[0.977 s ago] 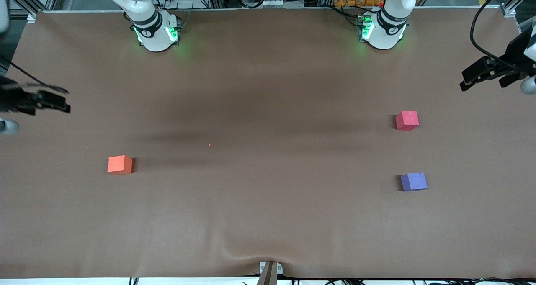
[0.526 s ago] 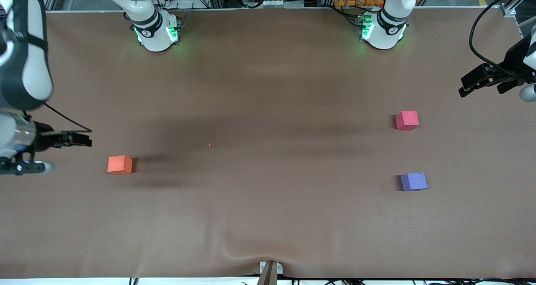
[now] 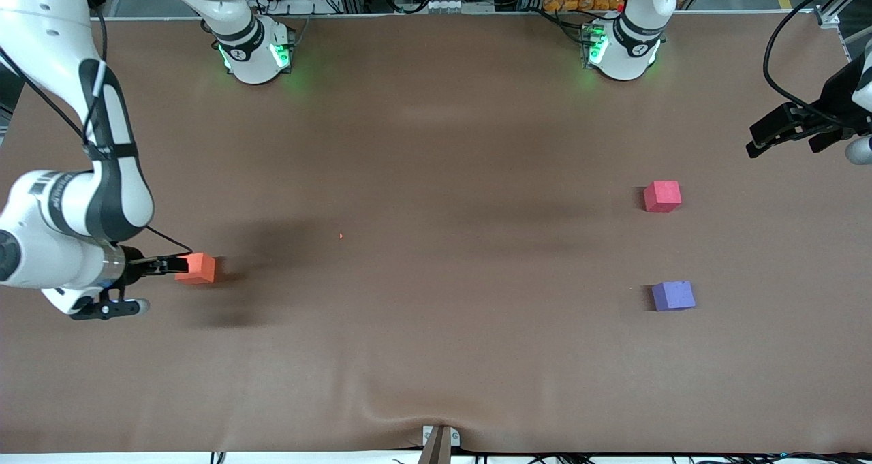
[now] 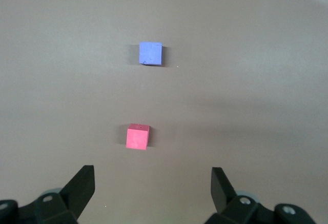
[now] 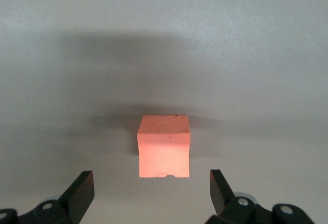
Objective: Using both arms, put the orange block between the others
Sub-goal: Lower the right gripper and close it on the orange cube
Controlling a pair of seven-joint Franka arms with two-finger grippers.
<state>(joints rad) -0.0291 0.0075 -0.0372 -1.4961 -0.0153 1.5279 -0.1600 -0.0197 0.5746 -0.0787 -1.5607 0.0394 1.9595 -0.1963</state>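
The orange block [image 3: 199,268] sits on the brown table toward the right arm's end. My right gripper [image 3: 176,266] is over its side, open, fingertips still well above the cube. In the right wrist view the orange block [image 5: 164,146] lies just ahead of the right gripper [image 5: 151,190], not between the fingers. The others, a pinkish-red cube [image 3: 662,195] and a purple-blue cube [image 3: 673,296], stand apart toward the left arm's end, the purple one nearer the front camera. My left gripper [image 3: 757,142] hangs open over that end; its wrist view shows the red cube [image 4: 138,136] and purple cube [image 4: 150,54] ahead of the left gripper [image 4: 152,185].
A tiny orange speck [image 3: 340,235] lies mid-table. The brown cover wrinkles by a metal bracket [image 3: 439,440] at the front edge. The two arm bases [image 3: 255,52] [image 3: 623,48] glow green along the back edge.
My right arm has swung in from the table's end and come down toward the orange block, its open gripper still well above the table. The left gripper has barely shifted. No cube has moved.
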